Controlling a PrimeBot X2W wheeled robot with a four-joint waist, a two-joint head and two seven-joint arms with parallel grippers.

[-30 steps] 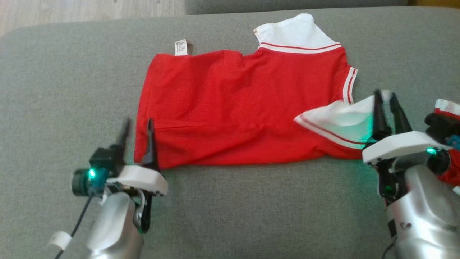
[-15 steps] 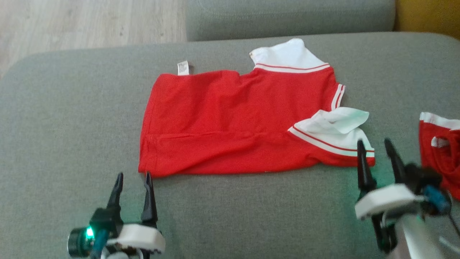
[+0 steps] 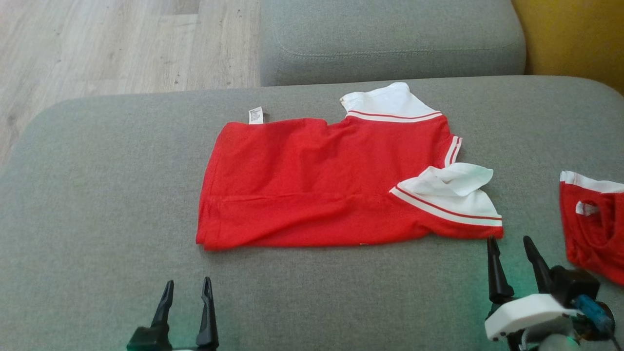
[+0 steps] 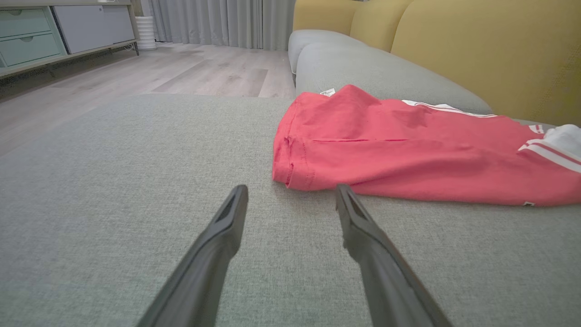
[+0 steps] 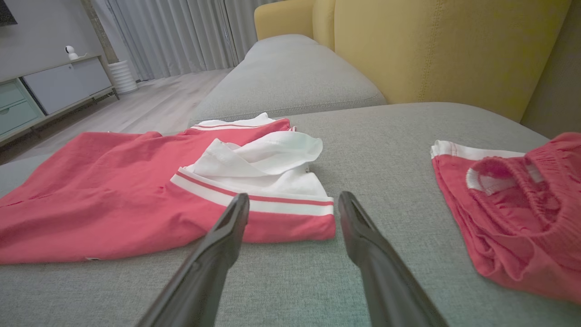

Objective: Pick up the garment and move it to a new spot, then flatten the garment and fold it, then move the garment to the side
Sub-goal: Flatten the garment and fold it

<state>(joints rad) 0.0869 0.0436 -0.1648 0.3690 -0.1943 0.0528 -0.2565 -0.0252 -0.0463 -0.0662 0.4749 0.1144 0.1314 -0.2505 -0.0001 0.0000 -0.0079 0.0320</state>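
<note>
The left pincer (image 3: 188, 292) and right pincer (image 3: 510, 251) are hovering low over the sofa (image 3: 97, 204), fingers pointing forward. Both are wide open, holding nothing. The shirt (image 3: 317, 185) is lying just ahead, between them.

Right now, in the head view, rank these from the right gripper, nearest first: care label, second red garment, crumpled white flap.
1. Crumpled white flap, just ahead-left of the right gripper.
2. Second red garment, on its right.
3. Care label, far off up-left.
</note>
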